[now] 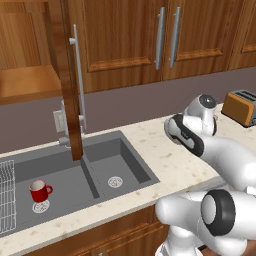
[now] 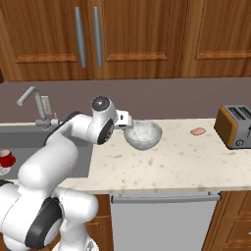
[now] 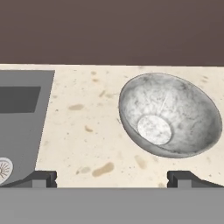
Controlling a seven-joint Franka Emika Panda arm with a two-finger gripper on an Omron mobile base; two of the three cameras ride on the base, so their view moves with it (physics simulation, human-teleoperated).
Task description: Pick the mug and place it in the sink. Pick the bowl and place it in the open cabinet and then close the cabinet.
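Claw [image 3: 112, 178] spread wide and empty, near the bowl [image 3: 171, 114] on open counter [image 3: 87, 131], sink [image 3: 24, 127] edge alongside

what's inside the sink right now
The red mug stands upright in the sink's left basin, partly covering a drain; a wire rack sits at far left. The right basin's drain is uncovered.

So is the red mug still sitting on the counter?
No, the mug stands upright inside the left basin of the sink, beside a round drain, not on the counter.
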